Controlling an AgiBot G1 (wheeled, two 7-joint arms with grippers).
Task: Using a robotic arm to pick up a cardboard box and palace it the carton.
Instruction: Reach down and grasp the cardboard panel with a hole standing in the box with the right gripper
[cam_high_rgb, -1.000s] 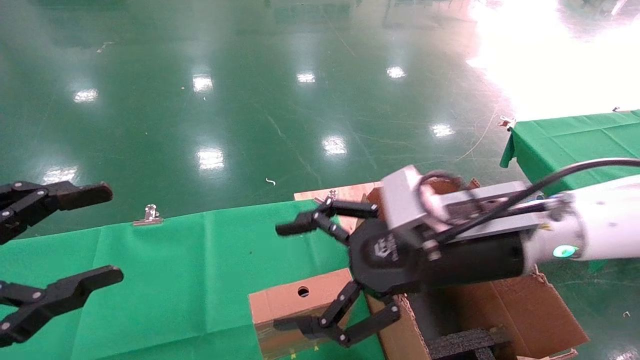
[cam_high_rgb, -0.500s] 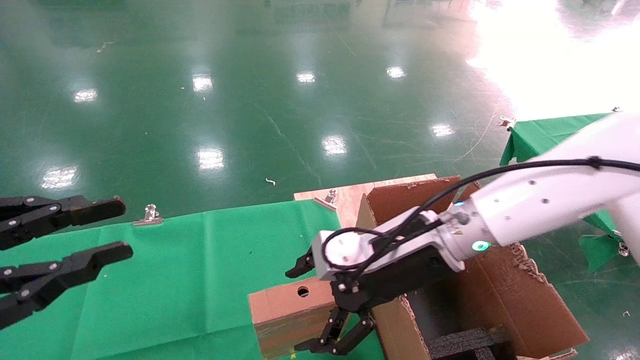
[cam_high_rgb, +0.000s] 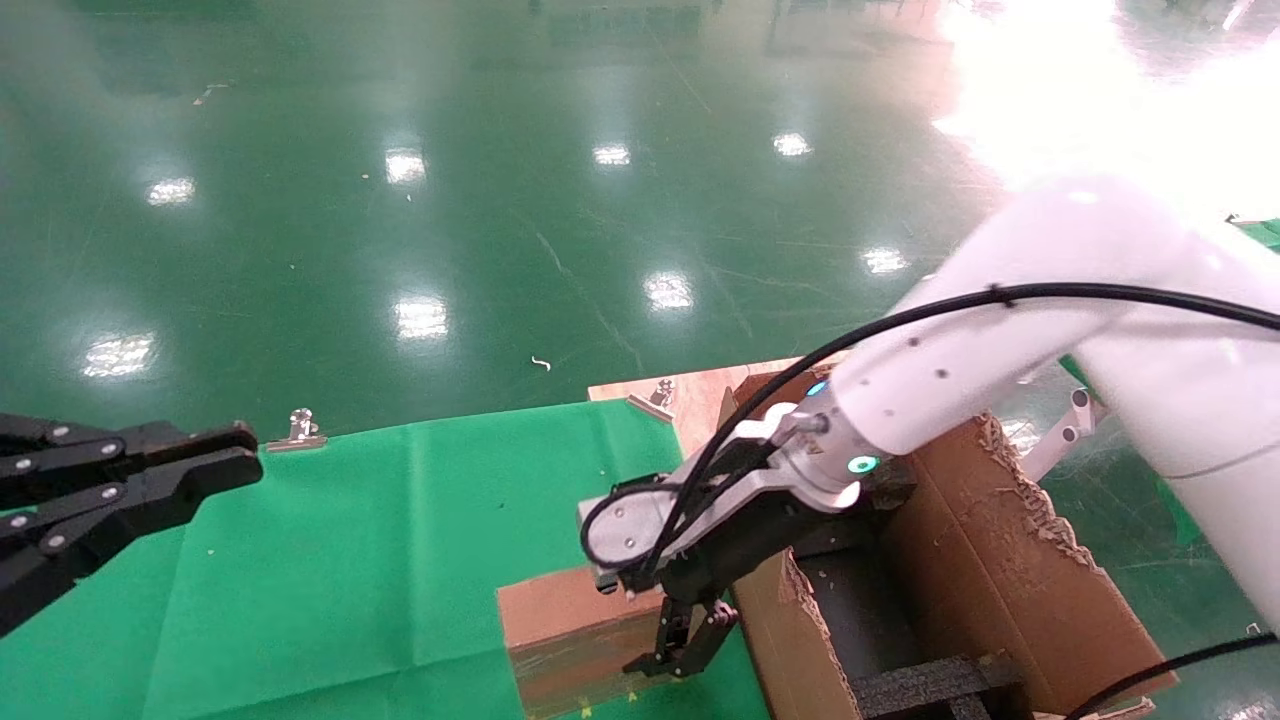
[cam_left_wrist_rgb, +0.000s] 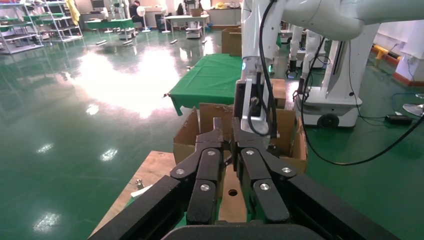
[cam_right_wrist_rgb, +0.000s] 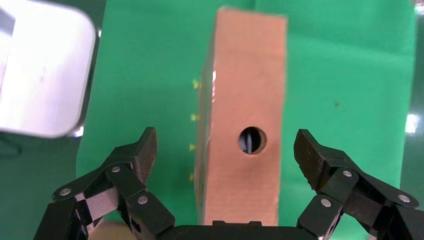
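The right end effector (cam_right_wrist_rgb: 225, 150) hangs w/ fingers wide apart on both sides of the cardboard box (cam_right_wrist_rgb: 242, 135), ready to pinch it, on the green desk (cam_high_rgb: 350, 540) just beside the carton (cam_high_rgb: 1000, 580); left end effector (cam_left_wrist_rgb: 227, 137) waits, fingers together.

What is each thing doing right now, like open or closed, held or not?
right gripper: open, fingers on either side of the box, not touching it.
left gripper: shut, holding nothing, parked over the table's left side.
cardboard box: closed, standing on the green cloth, not yet grasped.
carton: open, flaps up, black foam bars inside.
metal clip: clamped on the green cloth's edge.
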